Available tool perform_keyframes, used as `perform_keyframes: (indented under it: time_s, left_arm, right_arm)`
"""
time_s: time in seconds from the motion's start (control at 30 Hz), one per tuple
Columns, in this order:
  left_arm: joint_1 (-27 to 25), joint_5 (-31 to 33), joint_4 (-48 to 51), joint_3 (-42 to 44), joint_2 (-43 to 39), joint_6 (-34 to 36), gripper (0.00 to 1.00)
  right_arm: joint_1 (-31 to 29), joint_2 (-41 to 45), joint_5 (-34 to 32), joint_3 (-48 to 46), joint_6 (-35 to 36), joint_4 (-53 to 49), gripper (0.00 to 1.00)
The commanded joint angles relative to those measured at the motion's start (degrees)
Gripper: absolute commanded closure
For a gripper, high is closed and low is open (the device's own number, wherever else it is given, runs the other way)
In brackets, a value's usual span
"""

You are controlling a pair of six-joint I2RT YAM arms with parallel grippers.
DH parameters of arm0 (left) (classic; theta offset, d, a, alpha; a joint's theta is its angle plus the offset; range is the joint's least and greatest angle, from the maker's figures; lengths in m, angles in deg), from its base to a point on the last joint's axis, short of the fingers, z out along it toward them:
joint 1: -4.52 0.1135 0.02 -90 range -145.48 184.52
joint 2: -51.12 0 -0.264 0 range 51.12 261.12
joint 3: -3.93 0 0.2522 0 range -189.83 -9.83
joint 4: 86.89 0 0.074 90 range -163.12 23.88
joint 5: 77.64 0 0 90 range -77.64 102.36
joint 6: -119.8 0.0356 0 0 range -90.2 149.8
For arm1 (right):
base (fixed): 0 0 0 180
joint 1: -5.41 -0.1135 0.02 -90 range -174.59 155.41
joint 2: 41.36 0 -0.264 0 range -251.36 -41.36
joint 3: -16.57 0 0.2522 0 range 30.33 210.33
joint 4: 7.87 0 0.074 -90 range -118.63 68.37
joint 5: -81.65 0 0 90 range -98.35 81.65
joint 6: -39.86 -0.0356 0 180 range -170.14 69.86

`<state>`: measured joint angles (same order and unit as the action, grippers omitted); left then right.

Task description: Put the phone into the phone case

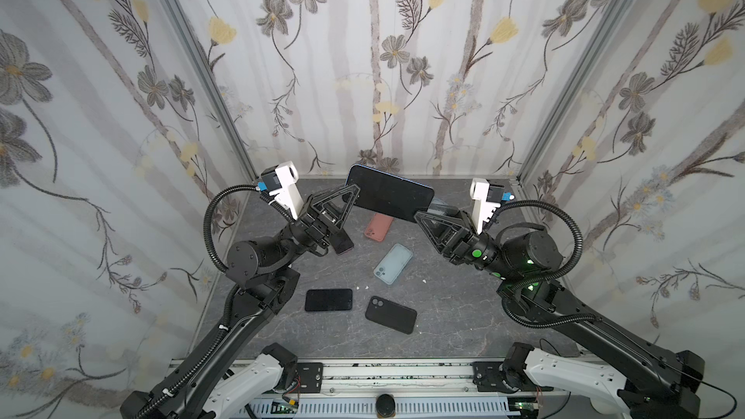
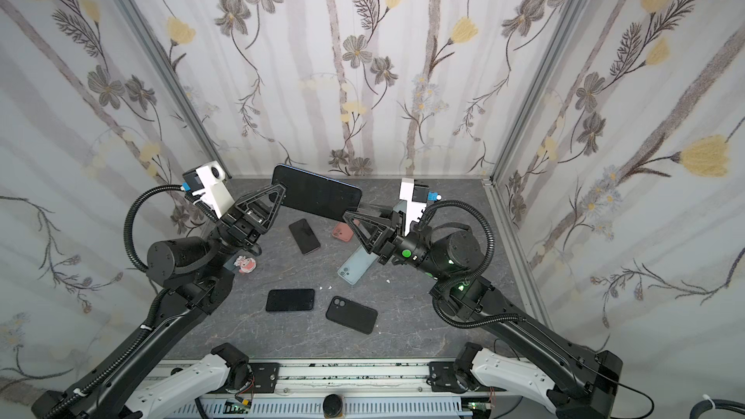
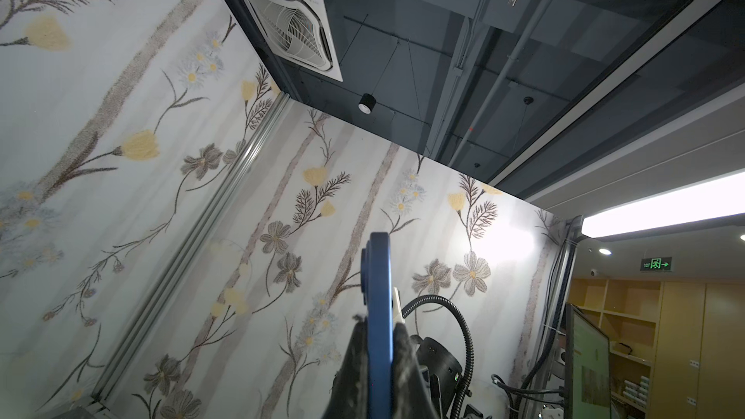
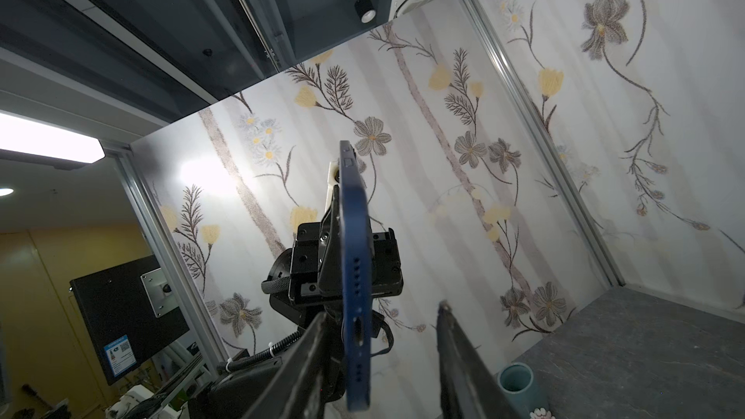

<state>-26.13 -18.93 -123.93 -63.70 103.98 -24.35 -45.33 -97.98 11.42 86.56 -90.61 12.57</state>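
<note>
Right then, your left end effector was shut tight on one short end of the phone. You held that phone up in the air, above the back part of the desk. In both top views it stretched across between your two arms, with its dark screen facing up. The left wrist view showed the phone's blue edge squeezed between the two pads. Your right end effector was at the other short end, with its jaws partly open around it. In the right wrist view, one finger sat right beside the blue side of the phone. The other finger stood apart from it, with a clear gap. So on that side nothing gripped the phone yet. Down on the desk lay a pink case. Near it was a pale blue case with its back up. A black case lay closer to the front, just beside a flat black phone. Another dark phone lay near your left arm. The phone you held was well above all of them and was not in any case yet. I could not tell which case was meant for it.
</note>
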Motion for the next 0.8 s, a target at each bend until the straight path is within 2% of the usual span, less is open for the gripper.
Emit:
perform_keyframes:
  time_s: [0.0, 0.77]
  left_arm:
    - [0.1, -1.0, -4.7, 0.1, -0.2, -1.1, 1.0]
    - [0.1, -2.3, -5.7, 1.0, 1.8, -1.2, 1.0]
  right_arm:
    - [-0.2, -0.5, 2.7, 0.7, -1.0, 5.5, 0.69]
    - [-0.2, 1.1, -1.6, -1.8, -0.2, 6.8, 0.77]
